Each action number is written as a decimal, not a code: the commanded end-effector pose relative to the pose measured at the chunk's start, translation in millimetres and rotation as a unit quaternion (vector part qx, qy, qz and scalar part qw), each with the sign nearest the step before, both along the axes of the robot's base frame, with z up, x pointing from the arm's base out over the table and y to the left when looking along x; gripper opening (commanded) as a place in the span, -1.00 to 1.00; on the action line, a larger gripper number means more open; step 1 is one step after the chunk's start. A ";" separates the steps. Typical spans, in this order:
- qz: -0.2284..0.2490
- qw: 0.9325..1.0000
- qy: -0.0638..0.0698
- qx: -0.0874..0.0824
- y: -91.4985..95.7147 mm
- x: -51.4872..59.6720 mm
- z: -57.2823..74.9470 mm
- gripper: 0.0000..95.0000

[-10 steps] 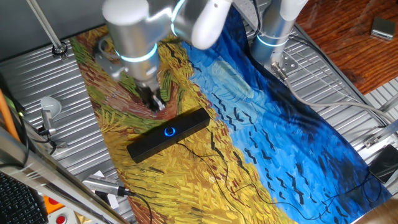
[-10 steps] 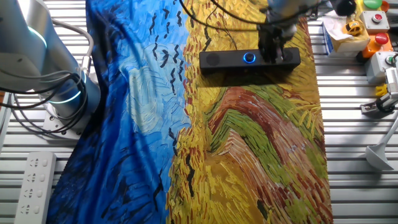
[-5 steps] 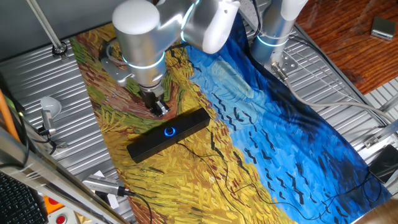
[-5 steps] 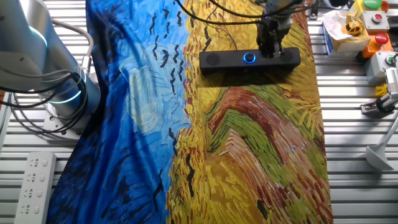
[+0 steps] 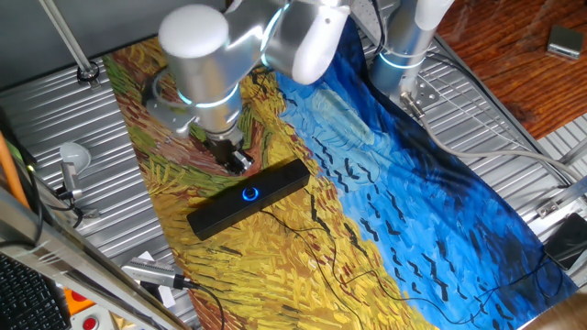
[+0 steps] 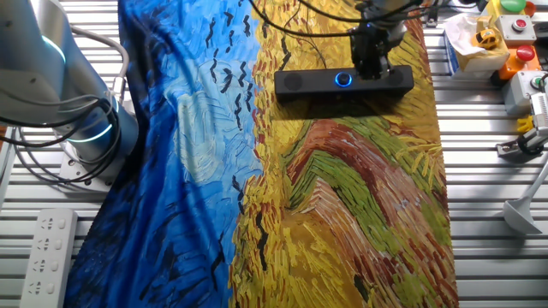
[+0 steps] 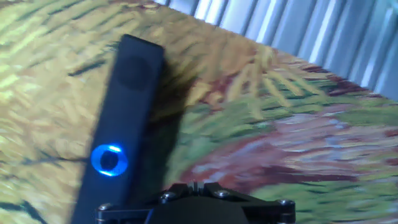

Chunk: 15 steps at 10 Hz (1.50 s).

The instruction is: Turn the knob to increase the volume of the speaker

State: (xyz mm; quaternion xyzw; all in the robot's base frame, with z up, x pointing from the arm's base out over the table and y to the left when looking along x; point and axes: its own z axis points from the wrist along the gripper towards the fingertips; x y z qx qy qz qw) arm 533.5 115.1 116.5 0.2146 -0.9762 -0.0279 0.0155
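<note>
The speaker point(image 5: 249, 197) is a long slim black bar lying on the painted cloth; it also shows in the other fixed view point(image 6: 342, 82) and the hand view point(image 7: 126, 109). The knob point(image 5: 250, 193) glows with a blue ring at the middle of its face, as seen in the other fixed view point(image 6: 343, 79) and the hand view point(image 7: 109, 160). My gripper point(image 5: 238, 162) hangs just behind the speaker's far edge, a little to one side of the knob, not touching it. In the other fixed view the gripper point(image 6: 370, 67) overlaps the bar beside the knob. In the hand view the gripper point(image 7: 194, 185) has its fingers together, holding nothing.
The painted cloth point(image 5: 385, 192) covers the ribbed metal table. A thin black cable point(image 5: 316, 227) runs from the speaker across the cloth. A grey microphone-like object point(image 5: 73, 158) stands at the left edge. My own base point(image 6: 81, 128), a power strip point(image 6: 47, 248) and button boxes point(image 6: 514, 30) lie around the edges.
My gripper has moved a short way closer to the speaker and sideways towards the knob. The speaker has not moved.
</note>
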 end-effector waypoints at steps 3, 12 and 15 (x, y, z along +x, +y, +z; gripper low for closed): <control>-0.031 0.999 -0.027 0.036 28.5 -9.4 -14.6 0.20; -0.138 0.989 -0.046 0.035 33.1 -15.1 -7.3 0.20; -0.071 0.995 -0.049 0.046 33.1 -15.1 -7.3 0.20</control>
